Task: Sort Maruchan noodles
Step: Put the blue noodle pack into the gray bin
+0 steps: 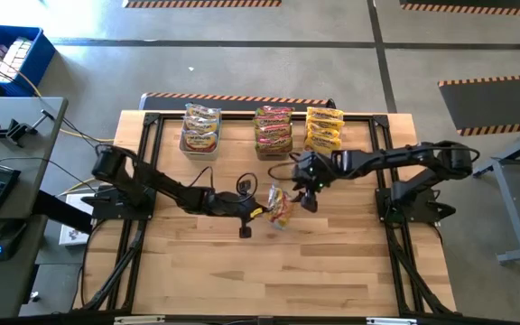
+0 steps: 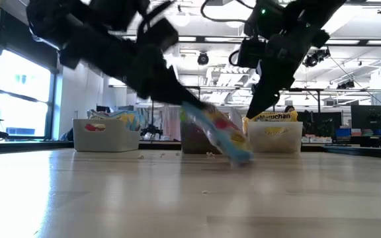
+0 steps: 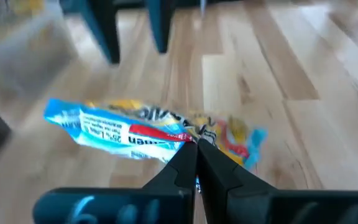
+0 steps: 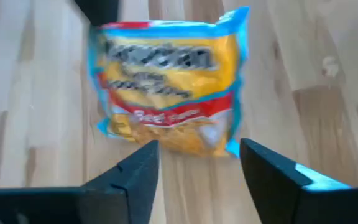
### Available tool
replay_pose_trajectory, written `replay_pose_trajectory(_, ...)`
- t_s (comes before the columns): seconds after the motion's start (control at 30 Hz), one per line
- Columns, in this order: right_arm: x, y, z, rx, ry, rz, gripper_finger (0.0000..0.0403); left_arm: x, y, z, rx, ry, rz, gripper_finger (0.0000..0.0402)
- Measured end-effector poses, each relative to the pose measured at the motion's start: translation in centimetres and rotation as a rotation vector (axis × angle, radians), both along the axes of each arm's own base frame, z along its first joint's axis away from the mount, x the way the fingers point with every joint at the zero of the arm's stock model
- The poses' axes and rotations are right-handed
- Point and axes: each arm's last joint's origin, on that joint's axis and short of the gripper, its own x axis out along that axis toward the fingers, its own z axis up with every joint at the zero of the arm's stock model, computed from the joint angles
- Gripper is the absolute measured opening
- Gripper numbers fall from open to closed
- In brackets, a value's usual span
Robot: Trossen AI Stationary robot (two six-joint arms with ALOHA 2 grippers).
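One blue-edged yellow packet (image 1: 281, 207) hangs tilted just above the table (image 1: 332, 271), near its middle, in front of the three tubs. Left gripper (image 3: 196, 148) has its fingers pinched shut on the packet's edge (the fingertips meet over the crinkled seam). Right gripper (image 4: 197, 158) stands just beside the packet on the tubs' side, its fingers spread apart and holding nothing. Left tub (image 1: 200, 131), middle tub (image 1: 273, 132) and right tub (image 1: 324, 129) sit in a row along the table's far edge, each stacked with packets.
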Motion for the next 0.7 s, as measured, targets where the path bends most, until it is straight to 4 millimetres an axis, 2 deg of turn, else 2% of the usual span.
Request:
replay_pose_trajectory(0.13, 0.4, -1.4, -0.3, 0.056, -0.054, 0.054, 0.0220, -0.4, -0.8, 1.8, 0.111, -0.046, -0.056, 0.0001)
replay_pose_trajectory(0.3, 1.7, -2.5, -0.7, 0.156, -0.205, 0.195, 0.0227, -1.1, -2.1, 3.2, 0.236, -0.072, -0.126, 0.0000)
replay_pose_trajectory(0.43, 2.8, -2.9, -1.0, 0.231, -0.335, 0.317, 0.0227, -1.8, -3.0, 4.9, 0.310, -0.106, -0.188, 0.0000)
replay_pose_trajectory(0.53, 3.6, -3.0, -1.4, 0.249, -0.395, 0.339, 0.0227, -2.6, -3.4, 6.4, 0.331, -0.134, -0.209, 0.0000)
replay_pose_trajectory(0.7, 4.9, -2.8, -2.1, 0.328, -0.486, 0.410, 0.0227, -4.1, -3.2, 8.5, 0.376, -0.134, -0.168, 0.0000)
